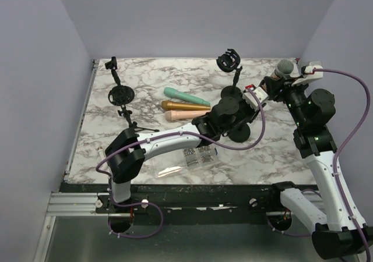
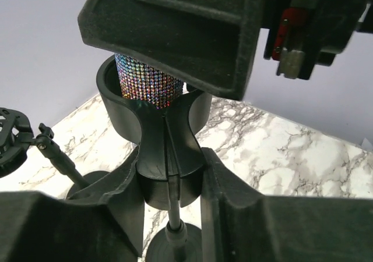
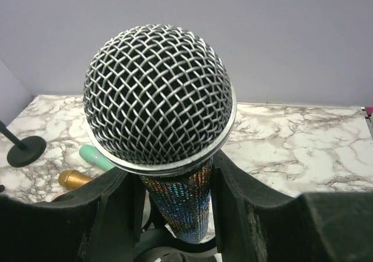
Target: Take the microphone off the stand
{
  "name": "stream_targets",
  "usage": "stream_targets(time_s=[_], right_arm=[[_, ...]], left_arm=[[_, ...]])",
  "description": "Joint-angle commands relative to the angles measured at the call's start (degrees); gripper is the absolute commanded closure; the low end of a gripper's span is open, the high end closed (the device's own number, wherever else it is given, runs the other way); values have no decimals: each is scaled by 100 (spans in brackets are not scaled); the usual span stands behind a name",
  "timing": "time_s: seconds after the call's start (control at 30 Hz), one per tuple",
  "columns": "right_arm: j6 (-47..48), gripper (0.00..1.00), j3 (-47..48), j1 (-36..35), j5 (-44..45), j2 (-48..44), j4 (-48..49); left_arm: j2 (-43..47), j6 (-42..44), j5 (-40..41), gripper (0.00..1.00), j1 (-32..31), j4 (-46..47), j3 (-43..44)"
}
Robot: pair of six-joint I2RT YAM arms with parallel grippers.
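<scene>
No writing, brand, number or sign could be read in any view. The microphone (image 3: 158, 93) showed only bare mesh and glittered colour on its body, and the stand (image 2: 166, 151) holding it was plain black. Any marking on the arms or the far things on the table was too small to tell.

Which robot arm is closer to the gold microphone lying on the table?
Left. The left end effector is a little nearer to the gold microphone; the right end effector is farther away, gripping the sparkly microphone.
</scene>
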State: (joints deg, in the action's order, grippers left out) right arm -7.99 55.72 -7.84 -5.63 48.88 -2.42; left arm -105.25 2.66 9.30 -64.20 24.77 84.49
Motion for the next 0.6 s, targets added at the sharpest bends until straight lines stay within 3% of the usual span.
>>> stream_targets(time_s=[0.0, 0.33, 0.57], right_arm=[[-340, 96, -70, -105, -203, -120, -251], [-286, 96, 73, -102, 287, -107, -346], [-493, 96, 523, -110, -11, 111, -524]], left_arm=[[267, 112, -613, 100, 60, -85, -48], [541, -549, -1305, 100, 132, -103, -563], [506, -873, -1590, 100, 318, -125, -634]])
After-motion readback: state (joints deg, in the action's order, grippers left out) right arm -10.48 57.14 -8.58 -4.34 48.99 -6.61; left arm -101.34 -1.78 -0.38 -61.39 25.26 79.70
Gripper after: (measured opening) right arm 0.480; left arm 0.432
